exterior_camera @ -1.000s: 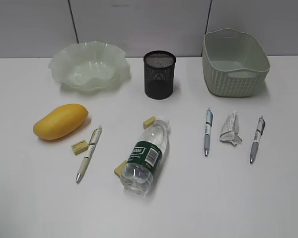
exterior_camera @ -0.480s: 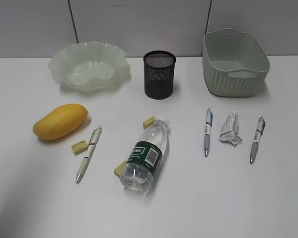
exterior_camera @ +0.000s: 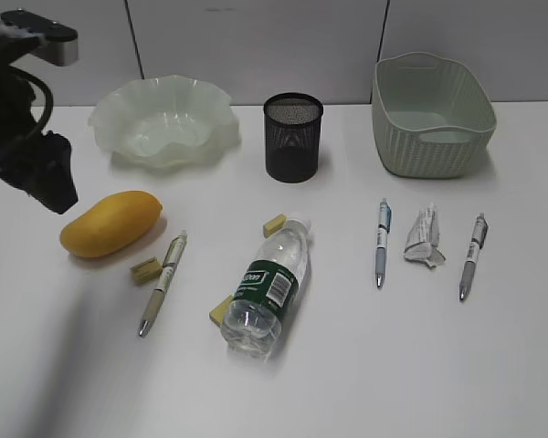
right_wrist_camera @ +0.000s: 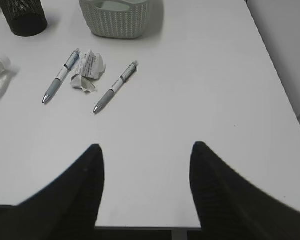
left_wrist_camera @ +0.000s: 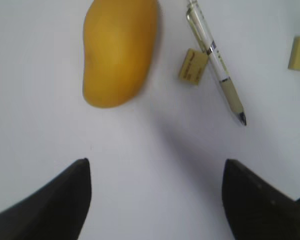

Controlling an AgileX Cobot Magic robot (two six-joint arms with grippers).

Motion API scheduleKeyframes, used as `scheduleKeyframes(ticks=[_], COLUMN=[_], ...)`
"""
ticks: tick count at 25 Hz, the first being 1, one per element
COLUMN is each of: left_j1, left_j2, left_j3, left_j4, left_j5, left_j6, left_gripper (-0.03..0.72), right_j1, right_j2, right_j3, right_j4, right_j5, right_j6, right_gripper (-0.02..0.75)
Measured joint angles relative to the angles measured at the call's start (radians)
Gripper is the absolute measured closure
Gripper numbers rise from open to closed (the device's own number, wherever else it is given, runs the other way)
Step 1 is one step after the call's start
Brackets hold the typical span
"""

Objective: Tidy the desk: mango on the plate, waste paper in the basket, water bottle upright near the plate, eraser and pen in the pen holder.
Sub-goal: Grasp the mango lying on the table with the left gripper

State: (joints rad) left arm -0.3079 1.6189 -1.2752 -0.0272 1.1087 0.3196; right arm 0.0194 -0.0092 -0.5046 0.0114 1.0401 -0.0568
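The yellow mango [exterior_camera: 110,223] lies on the white desk [exterior_camera: 365,365] at the left, in front of the wavy-rimmed plate [exterior_camera: 164,119]. My left gripper [exterior_camera: 59,192] hovers just left of the mango. In the left wrist view it [left_wrist_camera: 156,165] is open and empty, with the mango [left_wrist_camera: 120,50] ahead of it. The water bottle [exterior_camera: 269,285] lies on its side in the middle. The waste paper [exterior_camera: 424,236] lies between two pens [exterior_camera: 381,242] [exterior_camera: 471,255] in front of the basket [exterior_camera: 429,114]. The black pen holder [exterior_camera: 293,137] stands at the back middle. My right gripper [right_wrist_camera: 146,147] is open and empty over the desk's front edge.
A third pen [exterior_camera: 163,283] and an eraser [exterior_camera: 146,268] lie right of the mango; both also show in the left wrist view, pen [left_wrist_camera: 215,55] and eraser [left_wrist_camera: 192,66]. Two more erasers [exterior_camera: 274,224] [exterior_camera: 221,308] lie beside the bottle.
My left arm has come into the exterior view at the upper left and now hangs beside the mango. The objects on the desk have stayed in place.
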Motion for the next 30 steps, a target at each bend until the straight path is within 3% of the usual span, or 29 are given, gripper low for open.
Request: scheduleKeyframes(ticks=[13, 30], left_j1=[-0.001, 0.03], left_j2=[0.305, 0.454], left_j3=[-0.182, -0.201], left_j4=[-0.033, -0.059], left_j5=[-0.13, -0.221], left_j6=[0.103, 0.16], left_gripper=[0.1, 0.102], right_j1=[0.0, 0.0], right_j2=[0.0, 0.0], right_j3=[0.0, 0.0], right_j4=[0.0, 0.0], right_j5=[0.0, 0.0], right_j6=[0.0, 0.0], right_gripper=[0.296, 0.296])
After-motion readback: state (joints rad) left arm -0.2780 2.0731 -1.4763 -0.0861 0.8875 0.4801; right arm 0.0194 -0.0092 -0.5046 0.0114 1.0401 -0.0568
